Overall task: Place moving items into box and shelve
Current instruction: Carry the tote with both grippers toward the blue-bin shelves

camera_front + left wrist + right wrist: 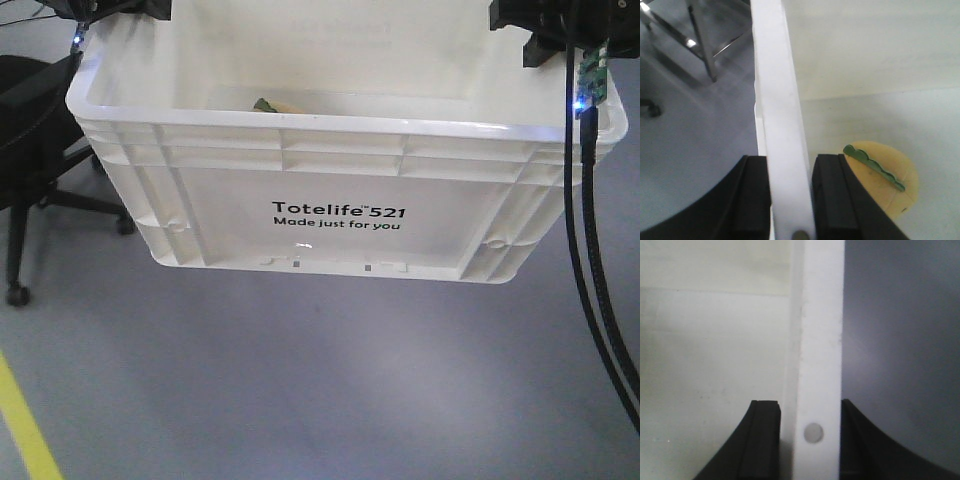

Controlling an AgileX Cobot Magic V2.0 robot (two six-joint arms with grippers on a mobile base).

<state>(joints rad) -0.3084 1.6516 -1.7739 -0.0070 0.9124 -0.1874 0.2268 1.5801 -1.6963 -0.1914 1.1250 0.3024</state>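
Observation:
The white box with black "Totelife 521" print hangs in the air above the grey floor, held at both ends. My left gripper is shut on the box's left rim, one finger outside and one inside. On the opposite end, my right gripper is shut on the right rim the same way. A pale beige item with a green stem lies on the box floor beside the left gripper's inner finger; its top edge peeks over the near wall. No reddish-brown item shows.
A black office chair stands left of the box. A yellow floor line runs at the lower left. Black cables hang down at the right. Metal frame legs stand on the floor outside the box's left end.

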